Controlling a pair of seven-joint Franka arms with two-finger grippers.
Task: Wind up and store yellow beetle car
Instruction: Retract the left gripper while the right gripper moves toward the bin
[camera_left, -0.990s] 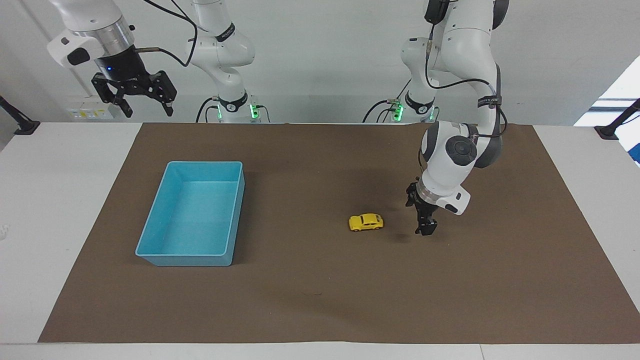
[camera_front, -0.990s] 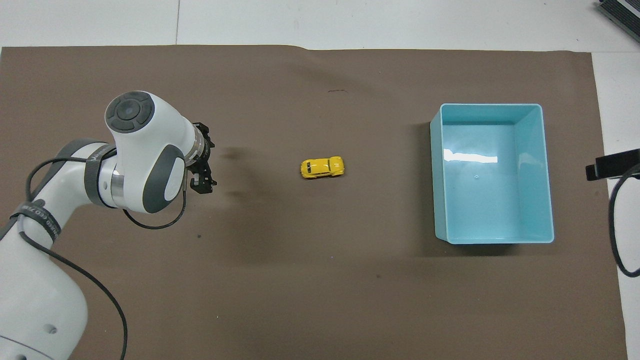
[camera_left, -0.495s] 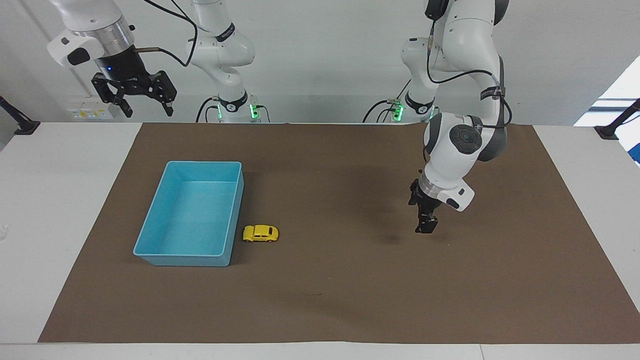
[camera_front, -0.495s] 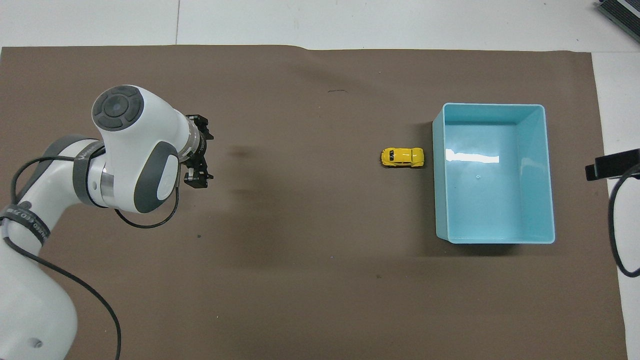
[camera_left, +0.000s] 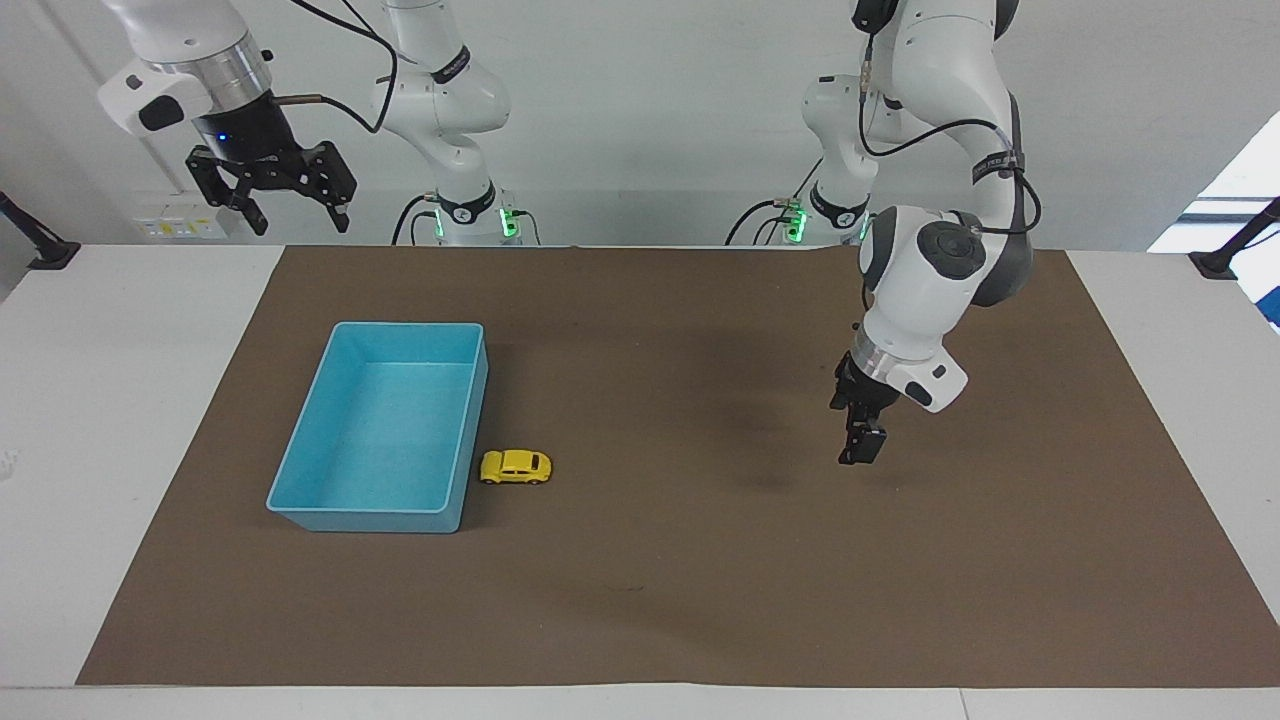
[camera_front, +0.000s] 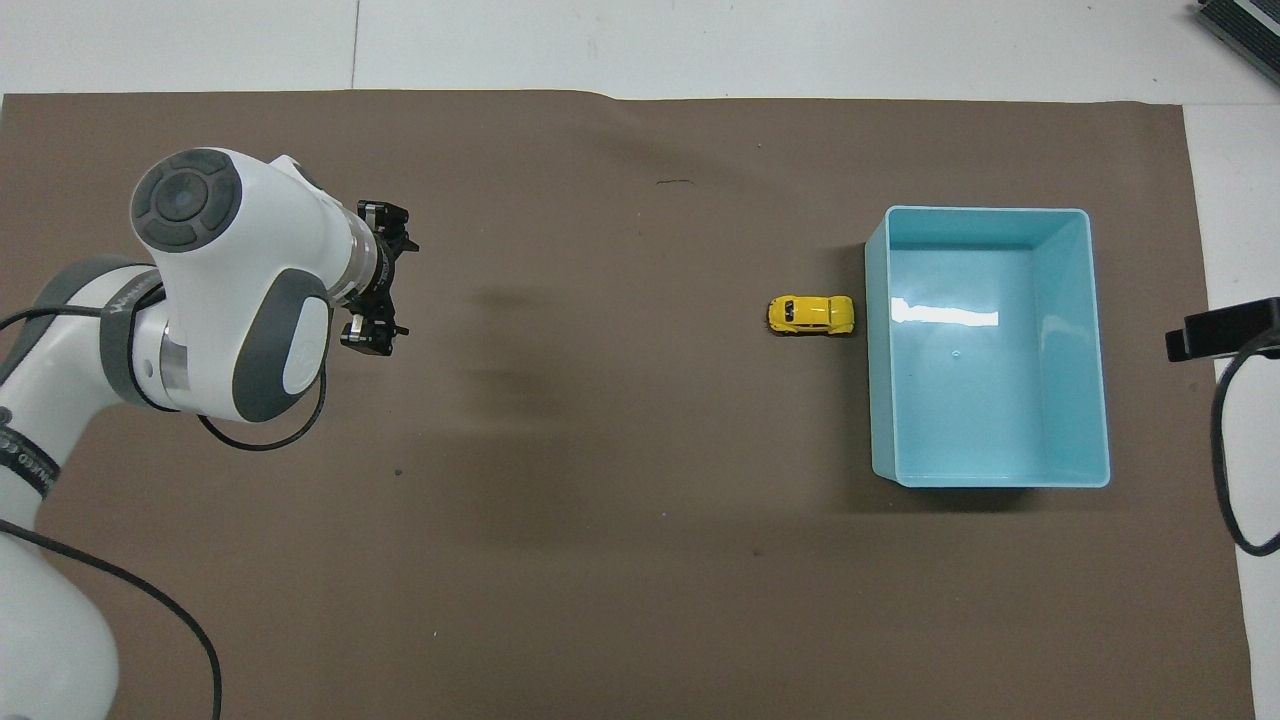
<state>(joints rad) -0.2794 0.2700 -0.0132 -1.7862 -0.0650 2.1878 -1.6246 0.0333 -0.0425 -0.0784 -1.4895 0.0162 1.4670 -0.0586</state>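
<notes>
The yellow beetle car (camera_left: 515, 467) is now stopped right against the outer wall of the blue bin (camera_left: 470, 440), where a second ago it was seen out in the middle of the brown mat (camera_left: 680, 580), close to the left gripper (camera_left: 860, 452). In the last half second it is nudged only slightly closer to the wall, so the run is judged to be spent. The winding and release look done; the storing is not, since the car sits on the mat beside the bin, not in it.

The left gripper is drawn up and back toward its own end of the surface (camera_left: 1180, 400), empty, its jaws spread. The right gripper (camera_left: 270, 185) is held high near its base, over the bare surface, jaws spread as well and nothing pinched; that arm waits.

The car is seen as tiny, glossy and rounded, with dark windows and small black wheels, so a slippery pick is expected. The bin is smooth, shiny plastic, rectangular and open-topped, with nothing in it. The mat is matte and flat.
</notes>
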